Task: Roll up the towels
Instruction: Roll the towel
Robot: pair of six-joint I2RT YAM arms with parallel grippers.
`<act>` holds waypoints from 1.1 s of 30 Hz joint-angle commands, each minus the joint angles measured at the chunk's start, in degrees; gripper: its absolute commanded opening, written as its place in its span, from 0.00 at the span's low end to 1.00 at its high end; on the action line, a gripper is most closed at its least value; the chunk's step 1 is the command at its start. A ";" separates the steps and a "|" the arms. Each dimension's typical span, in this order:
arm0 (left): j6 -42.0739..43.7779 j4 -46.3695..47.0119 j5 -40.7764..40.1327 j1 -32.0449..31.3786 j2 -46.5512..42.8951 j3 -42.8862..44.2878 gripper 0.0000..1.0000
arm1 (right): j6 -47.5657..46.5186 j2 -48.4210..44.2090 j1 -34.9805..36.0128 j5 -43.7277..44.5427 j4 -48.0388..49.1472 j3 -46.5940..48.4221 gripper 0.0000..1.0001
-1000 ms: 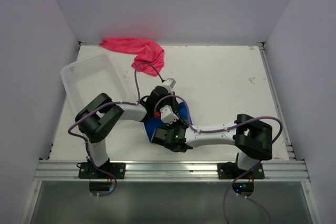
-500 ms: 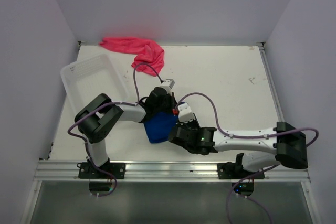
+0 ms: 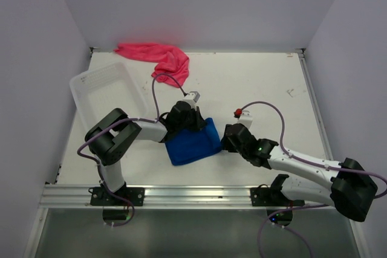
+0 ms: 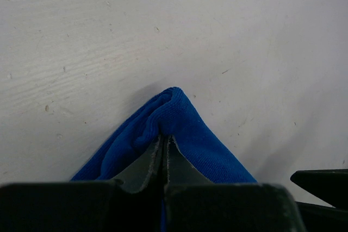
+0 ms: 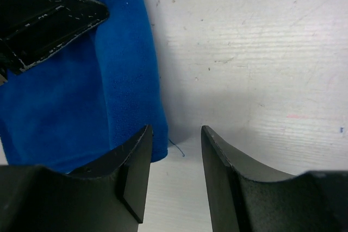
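End effector on the left arm (image 4: 163,138): fingers pressed together, pinching a corner of the blue towel (image 4: 187,129), and the cloth peaks up around the tips. Right end effector (image 5: 175,131): fingers spread, nothing held between them, a corner of the blue towel and bare counter (image 5: 261,52) visible in the gap. It sits just off the towel's thick folded edge. Its left finger overlaps that edge in the wrist view; can't tell if they touch. Top view: blue towel lies folded at frame centre, between the two arms. Pink towel (image 3: 158,56) is crumpled in the upper left of the frame at the counter's far edge, well apart. White basket (image 3: 103,89) is at frame left, beside the left arm.
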 commanded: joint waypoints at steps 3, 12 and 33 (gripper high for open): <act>0.49 -1.69 -1.17 0.62 -0.97 -1.66 0.00 | 4.87 -0.39 -3.40 -12.04 9.68 -2.90 0.45; 0.40 -1.34 -0.90 0.53 -0.80 -2.01 0.00 | 6.80 0.14 -4.55 -13.27 12.24 -4.05 0.47; 0.14 -0.98 -0.20 0.62 -0.62 -2.10 0.00 | 5.67 4.97 -5.60 -16.70 13.82 -3.44 0.54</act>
